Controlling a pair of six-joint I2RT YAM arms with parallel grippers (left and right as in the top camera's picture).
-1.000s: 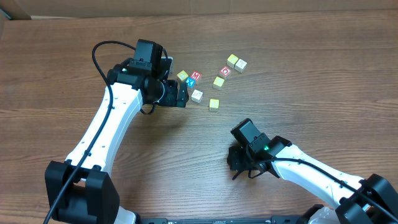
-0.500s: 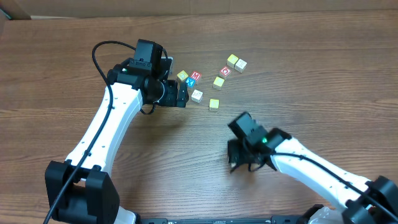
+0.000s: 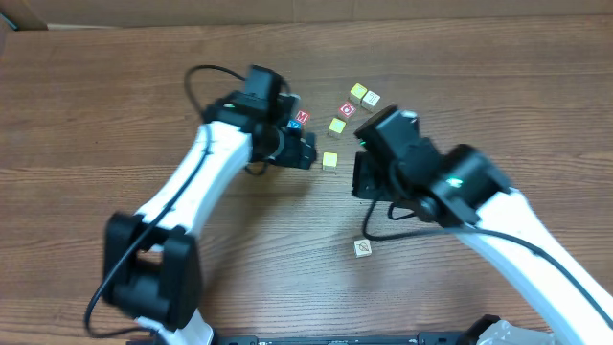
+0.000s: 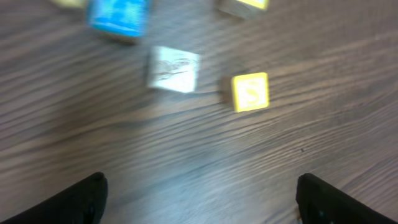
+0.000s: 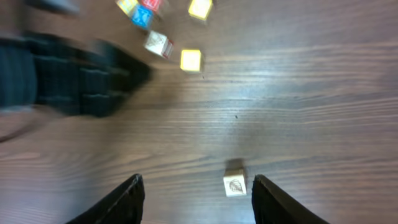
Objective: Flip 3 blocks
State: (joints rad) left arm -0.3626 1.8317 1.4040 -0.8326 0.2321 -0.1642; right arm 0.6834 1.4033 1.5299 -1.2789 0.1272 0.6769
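Table [image 3: 115, 86]: brown wood grain w/ darker streaks. Leaf block [image 5: 235, 185]: pale cream, dark line drawing. Yellow block [image 4: 250, 92]: pale "S" on top. White block [image 4: 174, 69]: dark sketch. Blue block [image 4: 118, 15]: blurred, pattern unclear. M block [image 3: 302, 117] & O block [image 3: 347, 109]: white on red.

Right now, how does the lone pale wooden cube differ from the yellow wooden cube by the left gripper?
The pale wooden cube shows a cream face with a dark drawing; the yellow wooden cube shows yellow. The pale one lies alone; the yellow one sits by other blocks. Both lie ungripped.
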